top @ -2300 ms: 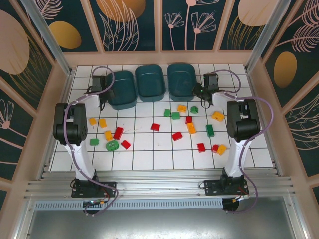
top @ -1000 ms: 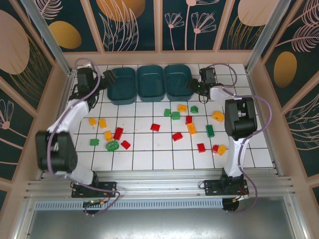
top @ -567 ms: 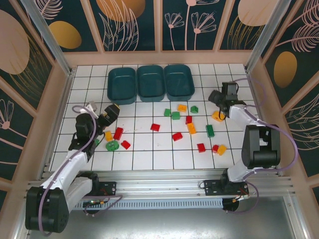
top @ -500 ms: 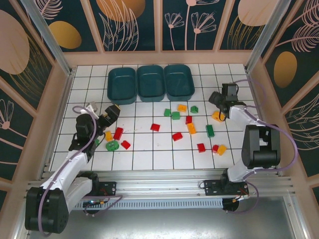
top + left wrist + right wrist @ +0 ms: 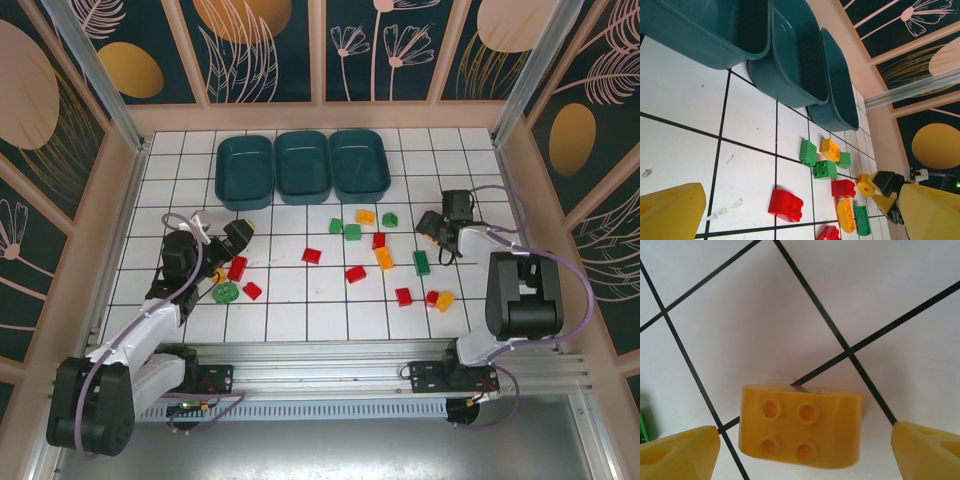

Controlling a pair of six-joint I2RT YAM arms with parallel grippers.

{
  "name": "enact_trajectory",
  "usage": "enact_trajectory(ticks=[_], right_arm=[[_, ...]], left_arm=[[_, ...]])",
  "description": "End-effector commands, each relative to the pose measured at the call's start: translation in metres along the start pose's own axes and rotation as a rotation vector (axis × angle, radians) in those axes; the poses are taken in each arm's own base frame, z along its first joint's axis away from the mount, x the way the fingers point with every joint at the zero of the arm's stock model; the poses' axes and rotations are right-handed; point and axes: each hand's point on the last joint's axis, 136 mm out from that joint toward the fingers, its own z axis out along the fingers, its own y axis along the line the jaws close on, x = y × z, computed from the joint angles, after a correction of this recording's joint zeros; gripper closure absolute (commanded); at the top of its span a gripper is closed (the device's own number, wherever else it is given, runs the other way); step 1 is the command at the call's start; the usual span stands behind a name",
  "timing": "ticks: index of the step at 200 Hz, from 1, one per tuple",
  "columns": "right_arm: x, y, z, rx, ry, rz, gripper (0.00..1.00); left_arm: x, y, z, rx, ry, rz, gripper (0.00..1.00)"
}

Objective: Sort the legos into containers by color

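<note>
Seen from above, three dark teal rectangular plastic tubs [image 5: 303,166] stand side by side at the far end of the white tiled table [image 5: 442,274]. The small plastic toy bricks in red, green and yellow-orange [image 5: 312,255] lie scattered on the tiles in front of them. The left gripper [image 5: 236,236] hangs well above the table by the left cluster of bricks, and the right gripper [image 5: 436,228] sits low at the right side of the scatter. From the left wrist, the left gripper [image 5: 800,220] has its yellow fingers [image 5: 670,210] spread to the two lower corners with nothing between them but floor. A rounded red brick [image 5: 786,205] lies just ahead, more bricks lie beyond it, and the three tubs [image 5: 795,55] run along the top. From the right wrist, the right gripper [image 5: 802,450] is spread wide around a yellow-orange four-stud brick with rounded ends [image 5: 801,425]. That brick lies flat on a black grout line. The yellow fingertips [image 5: 680,445] stand clear of it on either side, gripping nothing.
</note>
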Motion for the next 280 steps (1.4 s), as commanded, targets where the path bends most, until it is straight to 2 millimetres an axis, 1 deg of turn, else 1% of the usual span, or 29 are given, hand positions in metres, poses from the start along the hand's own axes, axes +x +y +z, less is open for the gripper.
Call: enact_trajectory(ticks=[1, 33, 67, 91, 120, 145, 163, 186, 200, 210, 216, 231, 239, 251, 259, 266, 280], right_arm=[[-0.005, 0.011, 0.009, -0.053, 0.007, 0.018, 0.13], [-0.009, 0.014, 0.021, -0.05, 0.018, -0.002, 0.17], [-0.016, 0.013, 0.024, -0.048, 0.005, -0.01, 0.24], [-0.016, 0.011, 0.028, -0.043, 0.02, -0.017, 0.3], [-0.021, 0.013, 0.022, -0.05, 0.008, -0.041, 0.37], [-0.023, 0.015, 0.016, -0.065, -0.016, -0.038, 0.4], [-0.021, 0.024, 0.012, -0.082, -0.023, -0.047, 0.41], [-0.027, 0.054, -0.003, -0.125, -0.055, -0.089, 0.42], [-0.037, 0.079, -0.016, -0.159, -0.089, -0.113, 0.43], [-0.043, 0.104, -0.029, -0.193, -0.115, -0.145, 0.43], [-0.048, 0.122, -0.038, -0.218, -0.137, -0.163, 0.43], [-0.054, 0.166, -0.053, -0.294, -0.17, -0.207, 0.43], [-0.056, 0.187, -0.055, -0.328, -0.174, -0.225, 0.43], [-0.059, 0.214, -0.049, -0.356, -0.174, -0.252, 0.44], [-0.061, 0.23, -0.042, -0.37, -0.171, -0.269, 0.44], [-0.059, 0.244, -0.036, -0.387, -0.159, -0.296, 0.44], [-0.058, 0.265, -0.032, -0.411, -0.16, -0.34, 0.44]], left_arm=[[-0.005, -0.015, 0.002, 0.037, 0.003, 0.024, 0.02], [-0.007, -0.013, 0.003, 0.004, 0.011, 0.027, 0.02], [-0.008, -0.01, 0.006, -0.012, 0.017, 0.02, 0.01], [-0.012, -0.016, 0.007, -0.005, 0.014, 0.031, 0.01], [-0.02, -0.022, 0.0, -0.007, -0.023, 0.051, 0.01], [-0.018, -0.02, -0.003, -0.02, -0.022, 0.06, 0.02], [-0.017, -0.019, -0.005, -0.025, -0.023, 0.067, 0.02], [-0.017, -0.018, -0.004, -0.031, -0.023, 0.066, 0.02], [-0.017, -0.013, -0.004, -0.041, -0.035, 0.048, 0.02], [-0.017, -0.008, -0.004, -0.052, -0.044, 0.029, 0.02], [-0.016, -0.005, -0.004, -0.06, -0.05, 0.015, 0.01], [-0.015, 0.0, -0.003, -0.071, -0.054, -0.001, 0.02], [-0.015, 0.002, -0.002, -0.081, -0.051, -0.001, 0.01], [-0.015, 0.007, 0.0, -0.109, -0.041, 0.003, 0.02], [-0.014, 0.01, 0.001, -0.128, -0.028, 0.009, 0.01], [-0.013, 0.013, 0.003, -0.146, -0.014, 0.011, 0.01], [-0.009, 0.018, 0.003, -0.179, 0.014, 0.016, 0.01]])
